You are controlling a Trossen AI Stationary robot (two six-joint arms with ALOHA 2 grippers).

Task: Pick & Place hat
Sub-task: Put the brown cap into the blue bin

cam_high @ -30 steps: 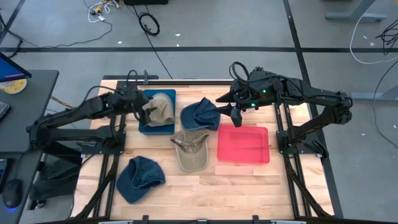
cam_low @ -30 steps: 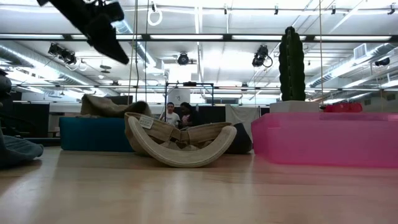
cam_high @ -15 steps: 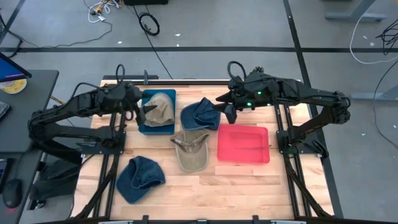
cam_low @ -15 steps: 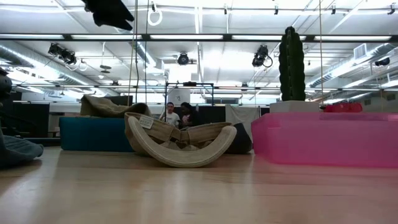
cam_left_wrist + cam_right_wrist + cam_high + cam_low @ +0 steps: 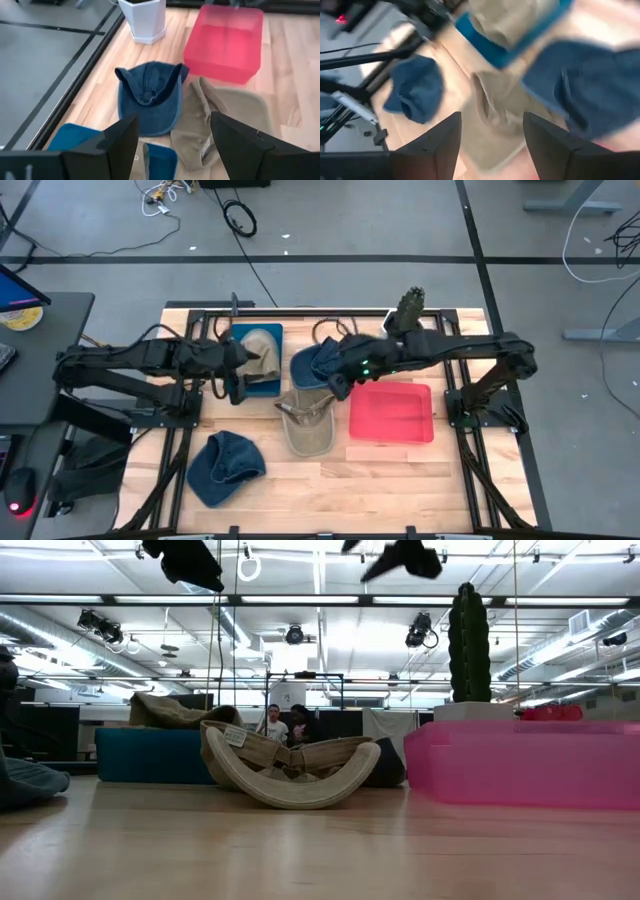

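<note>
A tan hat (image 5: 305,422) lies upside down on its crown at the table's middle; in the low view the tan hat (image 5: 290,772) curves up at both ends. A blue hat (image 5: 318,364) lies just behind it. Another blue hat (image 5: 225,465) lies at the near left. A second tan hat (image 5: 257,350) sits in the blue bin (image 5: 262,387). My left gripper (image 5: 237,380) hovers open at the bin's near edge. My right gripper (image 5: 335,382) hovers open over the far blue hat's near right edge. Nothing is between either gripper's fingers (image 5: 125,140) (image 5: 442,137).
A pink tray (image 5: 390,412) stands right of the middle tan hat. A cactus in a white pot (image 5: 408,310) stands at the far edge. The near right of the wooden table (image 5: 400,480) is bare wood. People show in the room behind the table (image 5: 285,725).
My left gripper has drawn back from above the tan hat in the bin toward the table's near edge and risen a little. My right gripper has come down and toward the table's left, rolling at the wrist, from beside the pink tray to the far blue hat. No hat has moved.
</note>
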